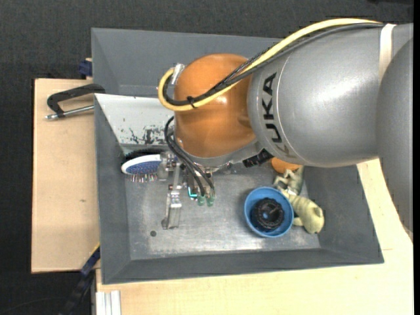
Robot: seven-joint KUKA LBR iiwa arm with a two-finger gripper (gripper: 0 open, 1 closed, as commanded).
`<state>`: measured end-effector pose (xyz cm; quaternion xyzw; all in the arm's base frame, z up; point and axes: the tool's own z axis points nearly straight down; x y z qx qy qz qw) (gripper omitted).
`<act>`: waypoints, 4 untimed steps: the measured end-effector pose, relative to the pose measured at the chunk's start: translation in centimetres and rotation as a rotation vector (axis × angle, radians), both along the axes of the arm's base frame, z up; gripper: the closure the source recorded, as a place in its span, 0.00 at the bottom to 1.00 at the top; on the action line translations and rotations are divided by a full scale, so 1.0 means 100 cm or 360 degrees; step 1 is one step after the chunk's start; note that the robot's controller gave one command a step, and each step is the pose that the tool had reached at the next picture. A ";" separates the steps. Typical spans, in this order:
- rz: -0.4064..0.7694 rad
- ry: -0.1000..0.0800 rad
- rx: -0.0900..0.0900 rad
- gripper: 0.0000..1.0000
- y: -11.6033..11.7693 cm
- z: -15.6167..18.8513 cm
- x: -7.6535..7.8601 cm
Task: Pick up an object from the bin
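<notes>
Your claw (190, 209) hangs low over the bare floor of the bin (223, 233), fingers spread apart, nothing between them; nearest it, just off toward the view's left and a little up, lies a blue-and-white brush (140, 166); to its right sits a blue round cup (251, 210) and, past that, a pale yellow toy (308, 214).

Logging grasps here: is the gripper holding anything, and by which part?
Nothing: the gripper is open over the bin floor, near the blue brush.
</notes>
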<state>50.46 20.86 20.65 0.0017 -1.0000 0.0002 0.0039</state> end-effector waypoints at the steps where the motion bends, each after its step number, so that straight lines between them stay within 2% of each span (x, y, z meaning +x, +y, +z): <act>1: 0.0087 -0.0028 0.0000 0.00 -0.060 -0.011 0.095; 2: 0.0095 -0.0012 0.0003 0.00 -0.011 -0.105 0.097; 3: 0.0218 -0.0046 0.0007 0.00 0.008 -0.130 0.102; 4: 0.0221 -0.0018 0.0006 1.00 0.009 -0.136 0.096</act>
